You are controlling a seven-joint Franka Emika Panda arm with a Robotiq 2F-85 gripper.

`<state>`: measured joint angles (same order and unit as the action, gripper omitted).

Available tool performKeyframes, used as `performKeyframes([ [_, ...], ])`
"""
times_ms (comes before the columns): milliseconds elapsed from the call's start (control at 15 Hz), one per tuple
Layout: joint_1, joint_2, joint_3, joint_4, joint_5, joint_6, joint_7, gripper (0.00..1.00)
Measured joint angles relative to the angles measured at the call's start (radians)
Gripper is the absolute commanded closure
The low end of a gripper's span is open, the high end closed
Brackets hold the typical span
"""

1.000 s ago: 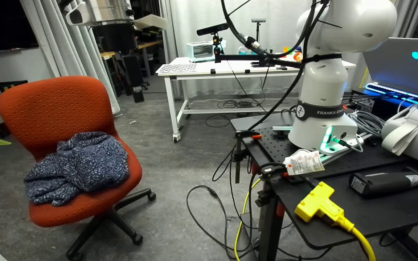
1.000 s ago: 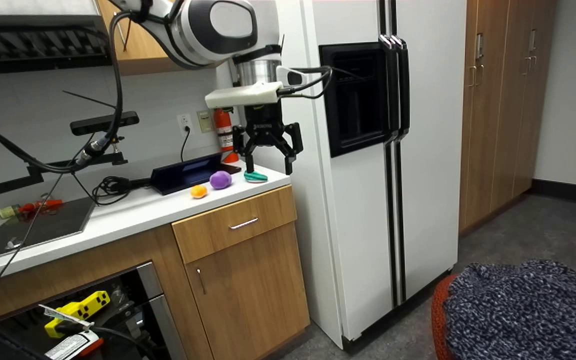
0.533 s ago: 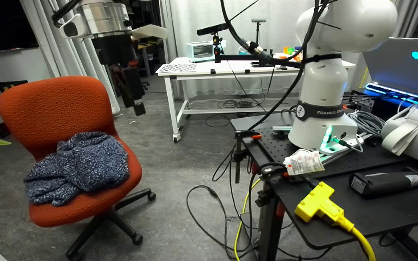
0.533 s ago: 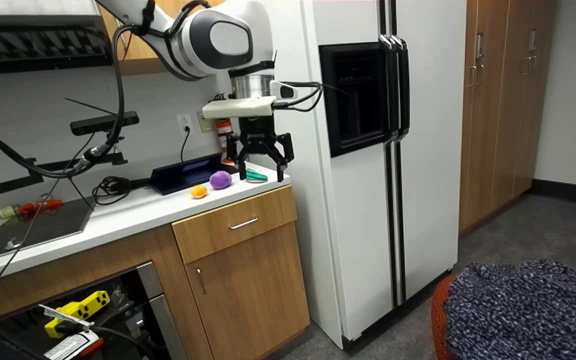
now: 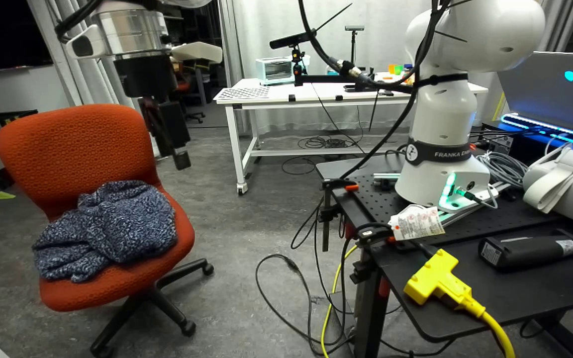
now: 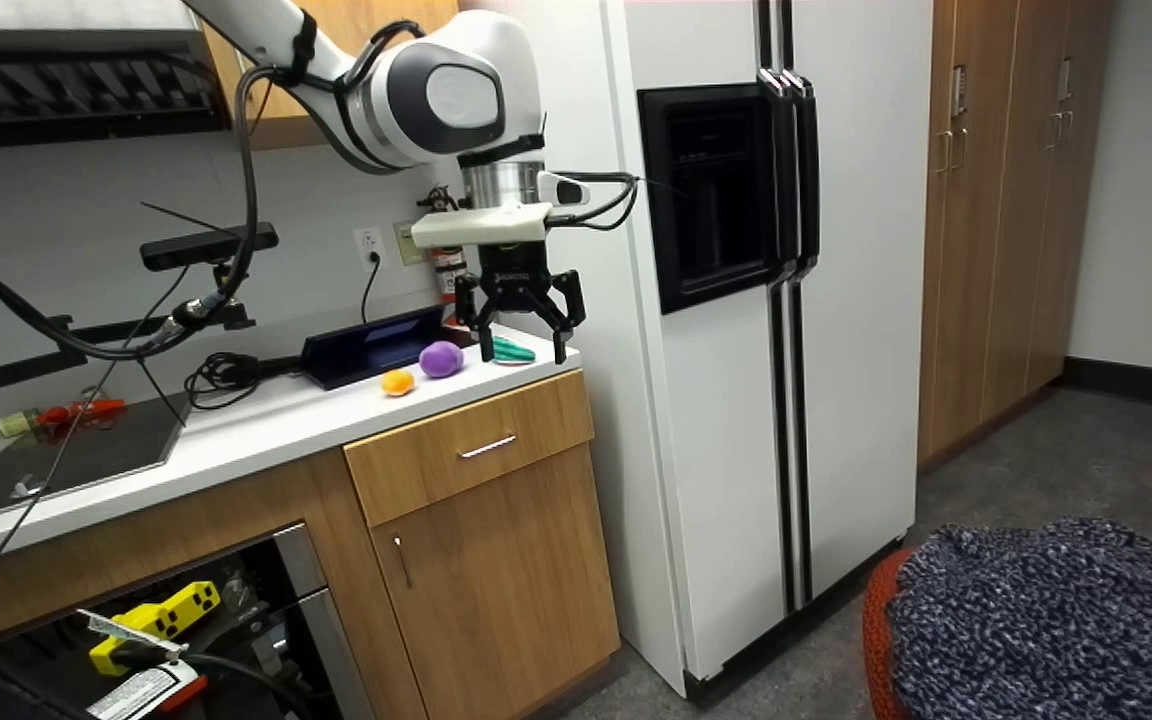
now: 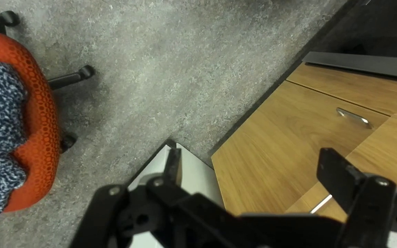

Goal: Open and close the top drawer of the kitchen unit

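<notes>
The top drawer [image 6: 536, 415] of the kitchen unit is shut, with a wooden front under the white counter; its inside is hidden. Its thin silver handle [image 6: 487, 447] runs across the front. In the wrist view part of the drawer front [image 7: 384, 148] shows lower right, with the handle [image 7: 320, 204] partly hidden by the right finger. My gripper [image 6: 523, 347] is open and empty, fingers pointing down, above handle height and apart from the drawer. It also shows in an exterior view beside the orange chair's backrest [image 5: 181, 158]. The wrist view shows the fingers wide apart [image 7: 252, 162].
The white refrigerator [image 6: 716, 420] stands right beside the drawer. A purple ball [image 6: 441, 360], an orange fruit [image 6: 397, 383] and a green item [image 6: 511, 351] lie on the counter [image 6: 266, 430]. The orange chair [image 5: 75, 149] holds a dark knitted cloth [image 5: 112, 228]. A cupboard door [image 6: 496, 570] is below.
In both exterior views the hand has moved down and somewhat to the left. The fingers stay open. The drawer and the things on the counter have not moved.
</notes>
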<state>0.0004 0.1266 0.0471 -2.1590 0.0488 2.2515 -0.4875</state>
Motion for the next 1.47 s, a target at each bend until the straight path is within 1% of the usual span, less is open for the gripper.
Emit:
performKeyframes([
  [400, 0.048, 0.161, 0.097, 0.120, 0.010, 0.051, 0.003, 0.00],
  [667, 0.051, 0.255, 0.157, 0.214, 0.066, 0.051, -0.002, 0.00],
  [800, 0.051, 0.272, 0.164, 0.234, 0.073, 0.051, -0.002, 0.00],
  [1200, 0.049, 0.278, 0.163, 0.241, 0.067, 0.051, 0.000, 0.00],
  [1467, 0.052, 0.309, 0.149, 0.258, 0.043, 0.052, 0.052, 0.00],
])
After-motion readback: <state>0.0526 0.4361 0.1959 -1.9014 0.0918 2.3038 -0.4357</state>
